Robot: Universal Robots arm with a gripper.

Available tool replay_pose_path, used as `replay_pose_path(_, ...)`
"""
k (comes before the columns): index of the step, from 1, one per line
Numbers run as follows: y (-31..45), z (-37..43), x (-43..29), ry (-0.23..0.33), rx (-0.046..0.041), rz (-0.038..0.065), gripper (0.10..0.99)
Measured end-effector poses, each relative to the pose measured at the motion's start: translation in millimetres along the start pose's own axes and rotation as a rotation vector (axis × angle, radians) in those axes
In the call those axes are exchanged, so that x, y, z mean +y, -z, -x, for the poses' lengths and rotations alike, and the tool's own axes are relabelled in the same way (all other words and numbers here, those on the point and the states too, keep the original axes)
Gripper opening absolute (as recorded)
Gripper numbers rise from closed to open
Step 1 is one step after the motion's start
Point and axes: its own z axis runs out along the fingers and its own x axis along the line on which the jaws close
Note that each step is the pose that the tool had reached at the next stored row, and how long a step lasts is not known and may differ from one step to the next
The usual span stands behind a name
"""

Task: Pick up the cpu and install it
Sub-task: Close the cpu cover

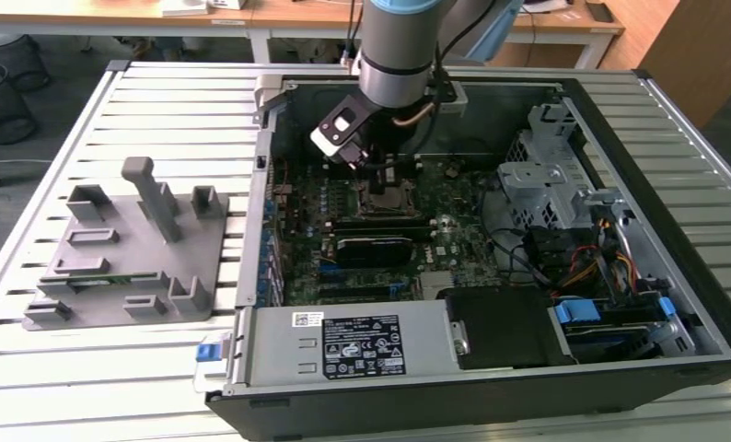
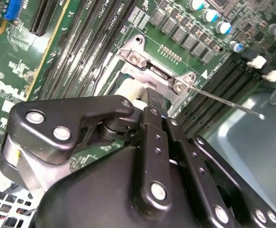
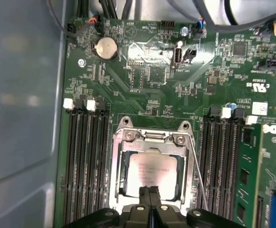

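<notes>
Here, deep inside one open computer case [image 1: 660, 120] on the slatted tabletop [image 1: 46, 378], above one motherboard [image 3: 152, 80]. Directly beneath the pincer [image 3: 150, 195], one socket [image 3: 121, 147], one cpu [image 3: 152, 171] lying flat within its frame. Pincer fingers together, tips at the chip's near edge; not gripping it.

cpu: flat square silver-grey metal-topped cpu [image 3: 152, 172], faint dark print on its face
socket frame: bright silver metal frame [image 3: 152, 137]
motherboard: dark green circuit board [image 3: 142, 80], fine pale traces, black memory slots
gripper: matte black gripper [image 2: 150, 107], silver screw heads
fixture: grey plastic fixture block [image 1: 133, 249]
counter: pale slatted metal counter [image 1: 133, 110]
case: black computer case [image 1: 660, 239]
</notes>
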Motion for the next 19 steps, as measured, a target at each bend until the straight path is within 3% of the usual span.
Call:
replay_pose_path(2,3.6,-0.2,0.0,0.0,0.0,0.0,0.106)
replay_pose_path(6,3.4,0.2,1.4,0.0,0.0001,0.0,0.106)
replay_pose_path(14,3.2,0.9,11.6,0.0,0.0,0.0,0.106)
replay_pose_path(19,3.9,0.9,12.4,0.0,-0.0002,0.0,0.106)
